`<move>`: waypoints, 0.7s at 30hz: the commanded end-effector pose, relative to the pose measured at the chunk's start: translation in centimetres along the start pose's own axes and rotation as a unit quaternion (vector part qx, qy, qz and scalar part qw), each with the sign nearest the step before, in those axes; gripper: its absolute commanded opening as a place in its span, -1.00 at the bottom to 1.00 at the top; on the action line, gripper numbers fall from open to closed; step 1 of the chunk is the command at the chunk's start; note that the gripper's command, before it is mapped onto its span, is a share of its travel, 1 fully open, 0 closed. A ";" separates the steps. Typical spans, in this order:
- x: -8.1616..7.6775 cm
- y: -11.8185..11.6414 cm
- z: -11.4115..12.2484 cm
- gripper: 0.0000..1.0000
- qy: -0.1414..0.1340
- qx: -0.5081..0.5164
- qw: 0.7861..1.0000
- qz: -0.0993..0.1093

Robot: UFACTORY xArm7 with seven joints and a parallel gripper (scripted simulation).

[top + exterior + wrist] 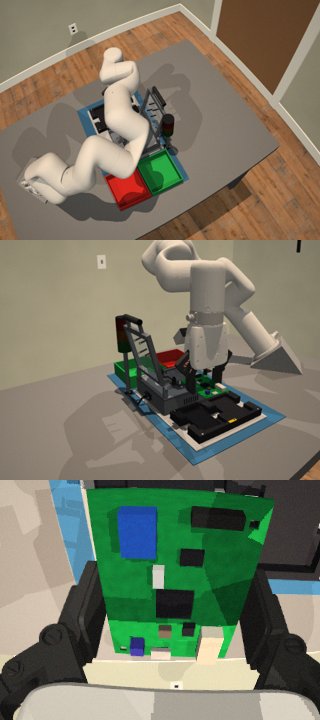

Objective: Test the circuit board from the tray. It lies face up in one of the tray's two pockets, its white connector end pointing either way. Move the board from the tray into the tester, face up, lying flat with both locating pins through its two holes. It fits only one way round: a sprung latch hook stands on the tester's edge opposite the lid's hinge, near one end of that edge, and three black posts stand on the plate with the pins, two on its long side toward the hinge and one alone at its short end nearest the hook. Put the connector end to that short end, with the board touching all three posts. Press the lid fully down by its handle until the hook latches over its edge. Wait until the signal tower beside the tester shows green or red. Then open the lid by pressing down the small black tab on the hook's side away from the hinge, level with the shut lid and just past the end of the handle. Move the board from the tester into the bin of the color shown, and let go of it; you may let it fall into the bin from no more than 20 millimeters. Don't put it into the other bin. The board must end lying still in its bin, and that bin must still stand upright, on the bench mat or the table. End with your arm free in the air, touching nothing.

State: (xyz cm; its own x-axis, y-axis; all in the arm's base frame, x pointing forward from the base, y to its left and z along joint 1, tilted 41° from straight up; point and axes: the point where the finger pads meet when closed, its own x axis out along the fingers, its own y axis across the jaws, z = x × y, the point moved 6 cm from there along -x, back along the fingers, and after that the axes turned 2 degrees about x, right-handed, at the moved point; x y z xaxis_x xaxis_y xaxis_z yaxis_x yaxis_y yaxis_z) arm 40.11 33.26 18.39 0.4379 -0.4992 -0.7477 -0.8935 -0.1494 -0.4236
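I have the gripper (202, 379) clamped across the circuit board's (206, 385) long edges, board in the air beside the tester (165, 397), mid-desk. Its long axis runs fore-aft from my wrist, white connector (221, 386) pointing toward the black tray (219, 418). Lid (144, 353) stands open.

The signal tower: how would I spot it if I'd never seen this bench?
Find the blue mat on the grey table, then the dark tester box with its raised lid. The signal tower is the thin post beside it, topped by a dark stacked cylinder, taller than both bins.
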 end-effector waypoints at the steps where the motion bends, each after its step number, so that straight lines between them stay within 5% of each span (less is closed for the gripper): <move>1: -0.2 0.0 0.1 0.58 -0.002 -0.017 1.000 -0.001; 21: -0.2 0.0 0.1 0.58 -0.002 -0.021 1.000 -0.001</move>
State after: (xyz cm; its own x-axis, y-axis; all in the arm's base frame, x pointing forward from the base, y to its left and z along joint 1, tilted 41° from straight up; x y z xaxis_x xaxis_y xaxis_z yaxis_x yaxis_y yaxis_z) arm 40.12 33.26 18.39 0.4368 -0.4992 -0.7483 -0.8973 -0.1834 -0.4015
